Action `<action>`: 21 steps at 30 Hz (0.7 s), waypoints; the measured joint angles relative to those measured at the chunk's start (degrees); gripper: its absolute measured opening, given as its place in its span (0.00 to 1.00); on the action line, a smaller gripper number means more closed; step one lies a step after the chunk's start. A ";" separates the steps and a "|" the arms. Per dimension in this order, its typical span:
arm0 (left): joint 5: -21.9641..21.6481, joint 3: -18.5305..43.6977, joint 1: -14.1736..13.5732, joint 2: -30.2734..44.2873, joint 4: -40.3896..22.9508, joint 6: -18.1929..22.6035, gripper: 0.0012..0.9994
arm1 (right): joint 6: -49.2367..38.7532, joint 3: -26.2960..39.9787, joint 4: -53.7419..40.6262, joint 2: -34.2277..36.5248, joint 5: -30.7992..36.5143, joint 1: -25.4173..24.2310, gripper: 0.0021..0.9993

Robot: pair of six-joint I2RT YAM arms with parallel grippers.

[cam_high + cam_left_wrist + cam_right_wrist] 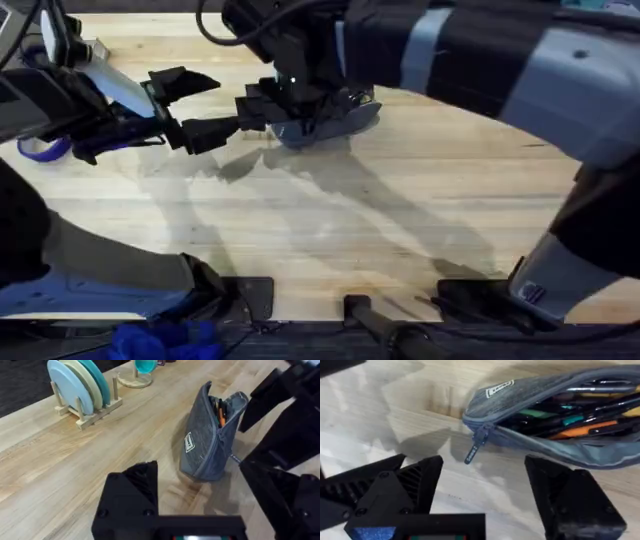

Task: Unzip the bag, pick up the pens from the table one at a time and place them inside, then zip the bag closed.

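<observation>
The blue-grey bag (340, 118) lies on the table (330, 230) at the far middle, its zipper open. Several pens (580, 420) in dark, orange and green fill it, also visible through the mouth (220, 410). The zipper pull (474, 451) hangs at the bag's end, on the side of my right gripper. My right gripper (485, 467) hovers open just off that end, nothing between its fingers. My left gripper (225, 102) stands open to the left of the bag, its fingers (137, 485) apart and holding nothing, a short way from the bag (205, 450).
A wooden rack with blue and pale plates (80, 390) and a teal cup on a round coaster (140, 370) stand farther along the table. A blue ring-shaped thing (40, 150) lies at the left edge. The right arm (480, 60) spans the far right.
</observation>
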 joint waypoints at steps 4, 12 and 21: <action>0.00 0.00 0.00 0.00 0.02 0.00 0.99 | 0.05 -0.04 0.58 0.92 -0.02 0.00 0.99; 0.00 0.00 0.00 -0.01 0.00 0.00 0.99 | 0.22 -0.04 2.39 0.90 0.04 0.00 0.99; -1.12 0.00 0.00 0.00 0.09 0.25 0.99 | 0.23 -0.04 2.89 1.88 0.20 0.00 0.99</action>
